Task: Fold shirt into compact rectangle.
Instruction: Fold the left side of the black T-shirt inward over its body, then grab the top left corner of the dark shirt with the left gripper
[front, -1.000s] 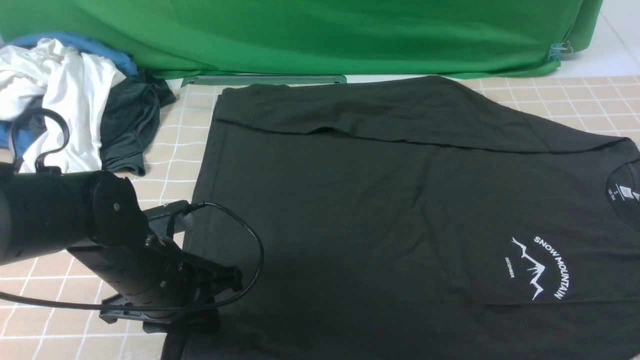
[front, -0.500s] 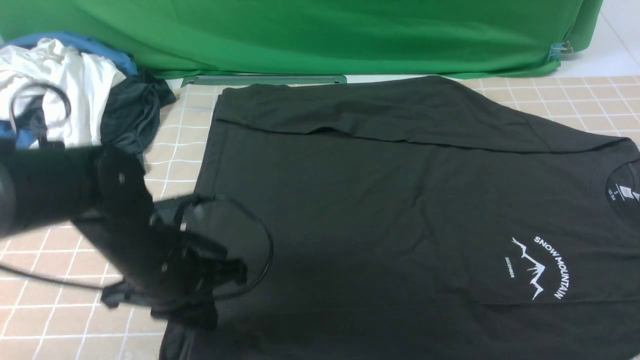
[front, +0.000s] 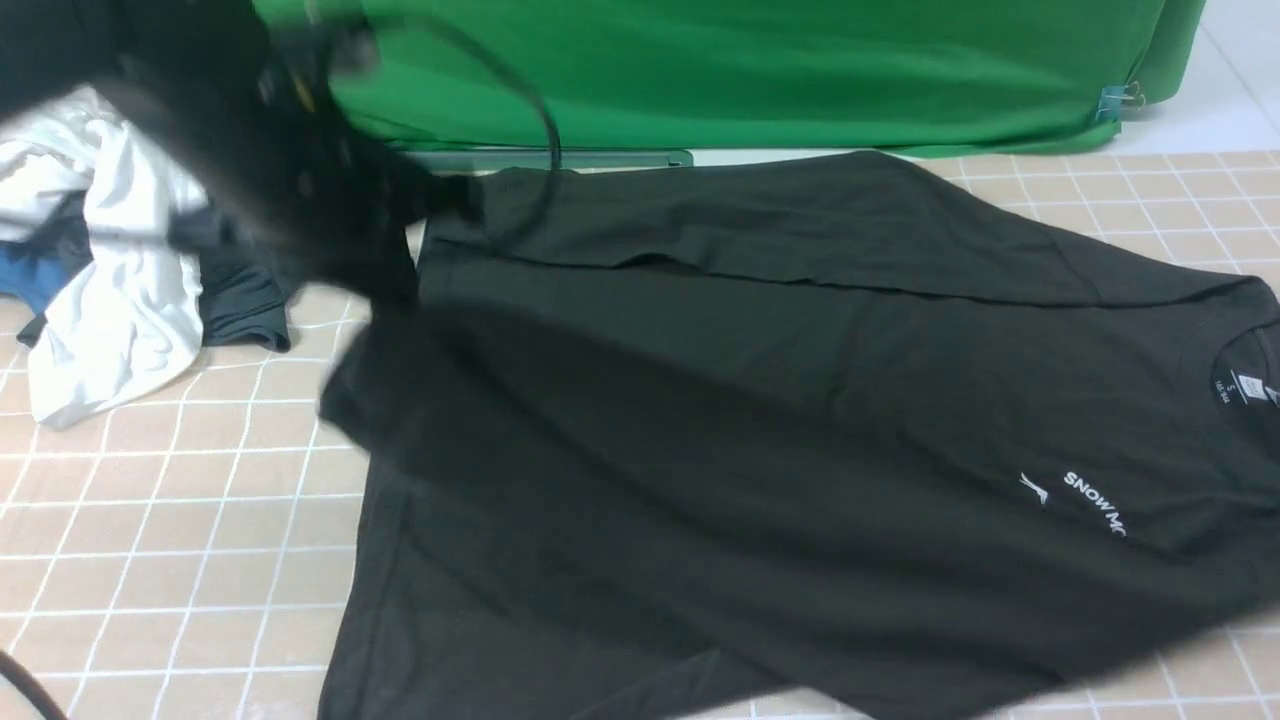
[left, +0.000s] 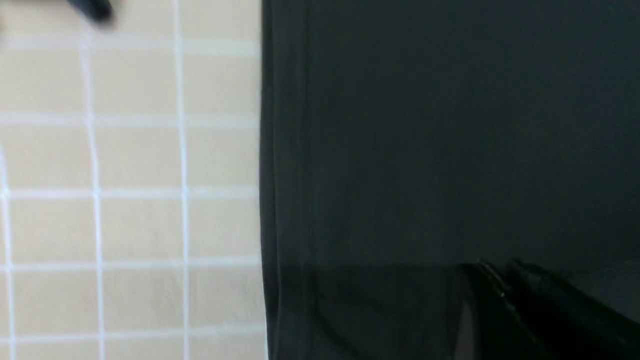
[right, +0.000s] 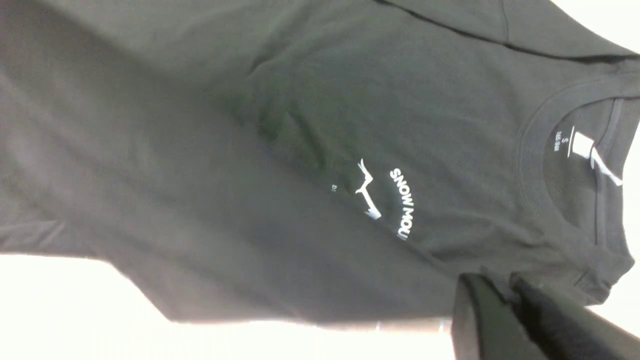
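Shirt (front: 700, 400) spread on tiled table (front: 150, 520), print (front: 1090, 500) side up, collar (front: 1245, 350) toward my right. My left gripper (left: 501, 280) — raised over the far left corner — is clamped on the shirt's lifted hem (front: 345, 400); my right gripper (right: 501, 287) hangs empty above the shirt near the collar, jaws narrow, the print partly hidden by a fold.

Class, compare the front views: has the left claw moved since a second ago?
Yes. The left claw has swung from the near side of the tiled table toward the green backdrop, lifting the hem of the black T-shirt with it.
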